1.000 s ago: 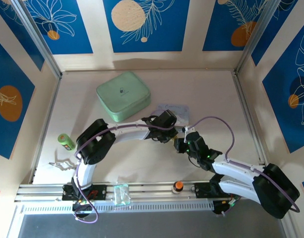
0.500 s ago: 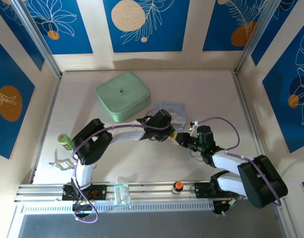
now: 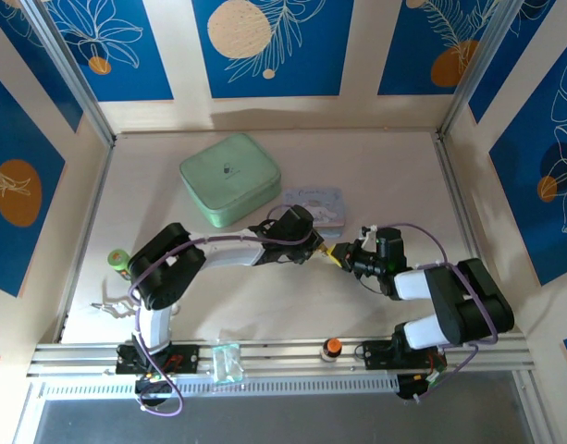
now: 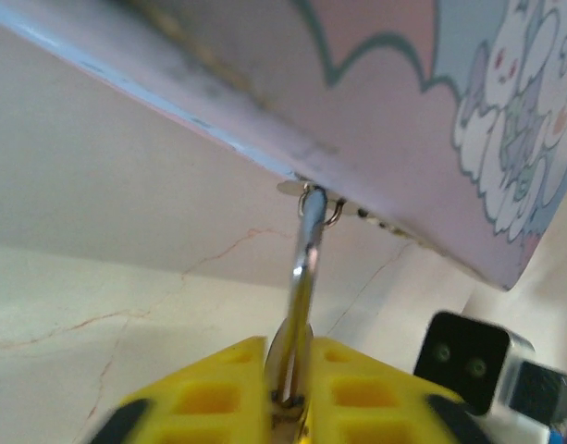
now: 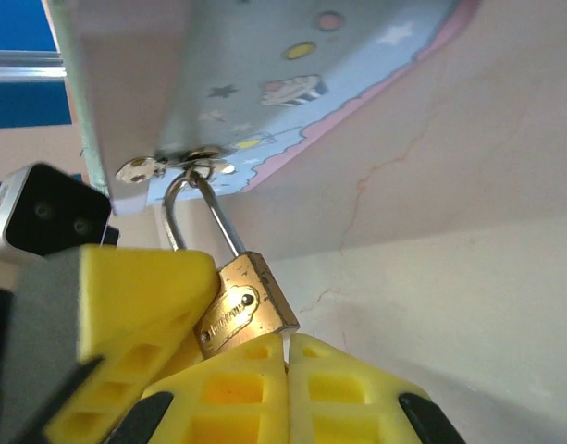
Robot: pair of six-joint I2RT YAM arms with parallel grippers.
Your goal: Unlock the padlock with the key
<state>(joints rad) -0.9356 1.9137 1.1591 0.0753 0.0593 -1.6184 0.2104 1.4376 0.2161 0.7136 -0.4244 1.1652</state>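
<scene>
On counter [image 3: 394,176], pale blue tin [image 3: 320,202] is set mid-right. From hasp [image 5: 195,162] on tin edge, padlock [image 5: 246,310] is hung by thin shackle. Padlock is clenched by left fingers [image 4: 218,393]; right fingers [image 5: 237,398] are pressed together just beneath it.

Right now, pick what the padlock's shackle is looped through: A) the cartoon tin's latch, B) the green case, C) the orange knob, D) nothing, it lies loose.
A: the right wrist view shows the padlock with its shackle threaded through the latch at the tin's edge.
</scene>
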